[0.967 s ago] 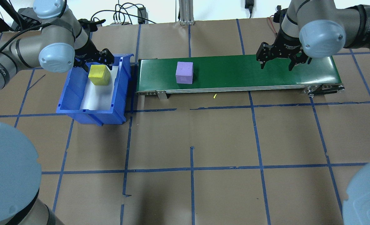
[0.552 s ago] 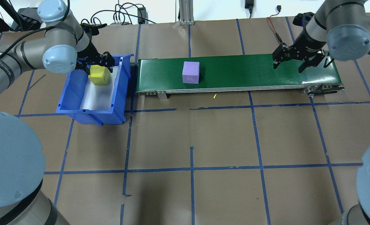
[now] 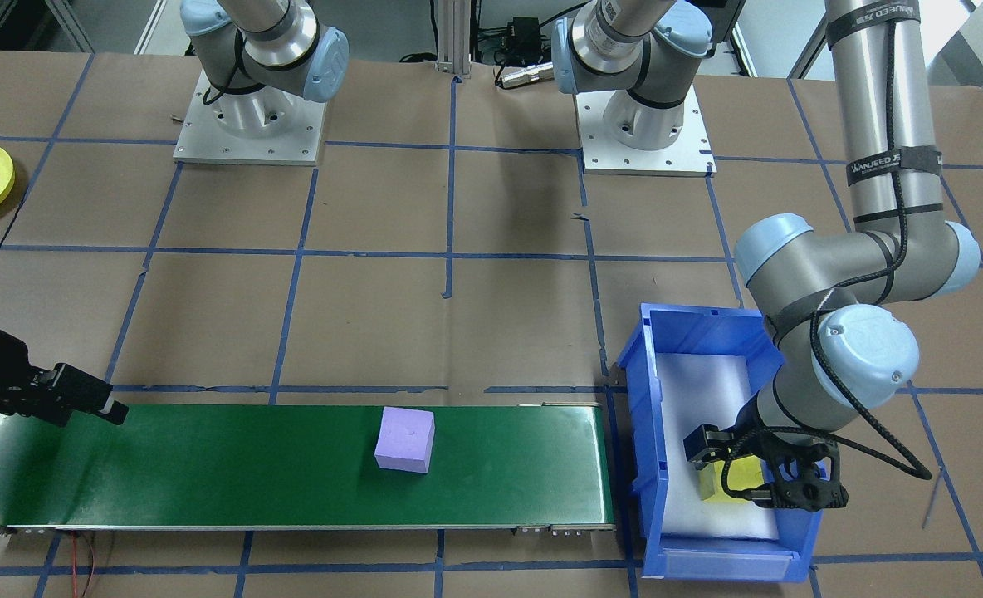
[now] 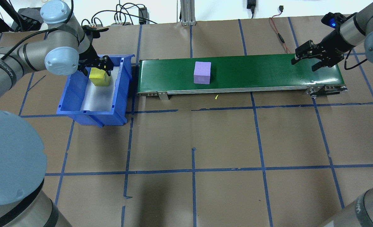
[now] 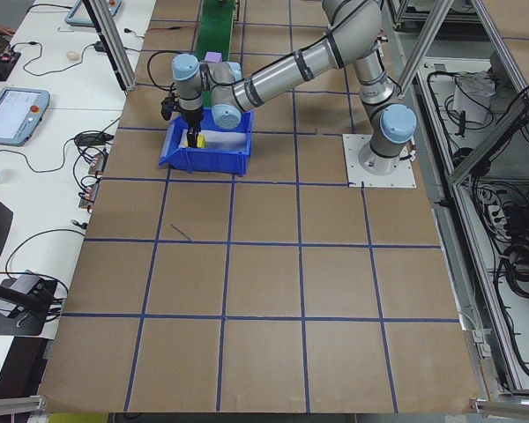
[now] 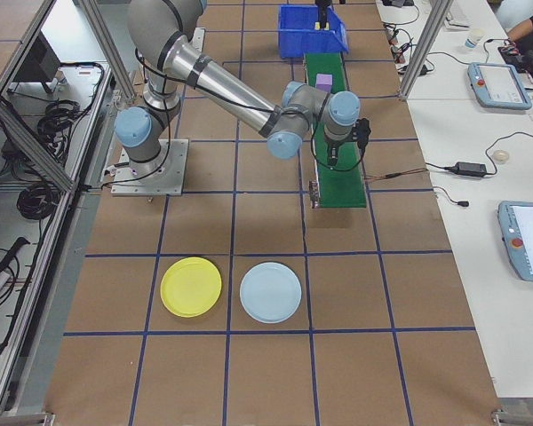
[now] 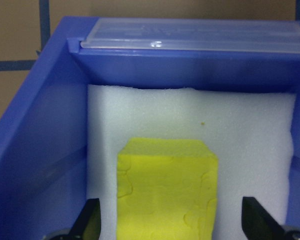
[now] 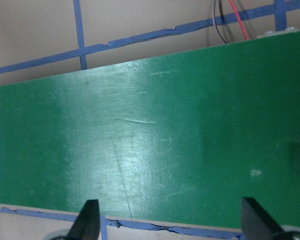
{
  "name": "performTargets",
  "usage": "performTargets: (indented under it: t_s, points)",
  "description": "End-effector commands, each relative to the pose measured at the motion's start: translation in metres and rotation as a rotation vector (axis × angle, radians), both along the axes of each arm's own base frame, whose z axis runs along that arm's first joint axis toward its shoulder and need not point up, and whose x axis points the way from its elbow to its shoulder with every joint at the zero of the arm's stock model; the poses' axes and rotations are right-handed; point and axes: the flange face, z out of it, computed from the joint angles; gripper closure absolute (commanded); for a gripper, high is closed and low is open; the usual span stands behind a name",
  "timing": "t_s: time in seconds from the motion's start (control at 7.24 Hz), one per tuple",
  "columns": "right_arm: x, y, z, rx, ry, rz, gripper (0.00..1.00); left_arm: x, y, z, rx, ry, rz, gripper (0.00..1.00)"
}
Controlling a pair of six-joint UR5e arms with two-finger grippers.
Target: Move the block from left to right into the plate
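since a second ago the purple block (image 4: 202,72) has ridden rightward on the green belt (image 4: 255,72). right gripper (image 4: 312,59) hangs wide apart at the belt's right end. left gripper (image 4: 95,66), jaws spread, straddles the yellow block (image 4: 98,78) in the blue bin (image 4: 76,97). yellow plate (image 6: 191,287) lies well apart.

Both end effectors (image 4: 95,67) (image 4: 309,61) agape

Long green conveyor belt (image 4: 252,71) on the table (image 4: 192,138), blue bin (image 4: 79,101) touching its end, pale blue plate (image 6: 270,292) well apart.
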Motion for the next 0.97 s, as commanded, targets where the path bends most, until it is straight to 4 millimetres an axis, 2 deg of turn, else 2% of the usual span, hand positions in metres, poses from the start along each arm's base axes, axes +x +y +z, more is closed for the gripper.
performTargets:
  t_s: [0.0,0.14,0.28,0.41,0.69,0.83]
  points:
    - [-0.002,0.001,-0.003,-0.001,0.002,0.003,0.00,0.000,0.001,-0.013,0.023,0.005,-0.007,0.47]
    - [-0.004,0.002,-0.001,-0.002,0.006,0.000,0.00,-0.001,0.000,-0.012,0.020,0.014,-0.005,0.65]
    - [-0.004,0.001,0.000,-0.003,0.010,0.000,0.00,-0.001,-0.001,-0.004,0.006,0.011,-0.015,0.76]
    - [-0.004,0.000,0.000,-0.010,0.011,0.002,0.00,-0.004,-0.002,0.025,-0.037,0.006,-0.011,0.76]
    - [-0.006,-0.005,0.006,-0.061,0.032,0.001,0.00,-0.020,0.023,0.095,-0.073,0.044,-0.012,0.76]
    - [-0.005,-0.005,0.004,-0.059,0.032,0.001,0.00,-0.033,0.035,0.120,-0.083,0.045,-0.026,0.76]
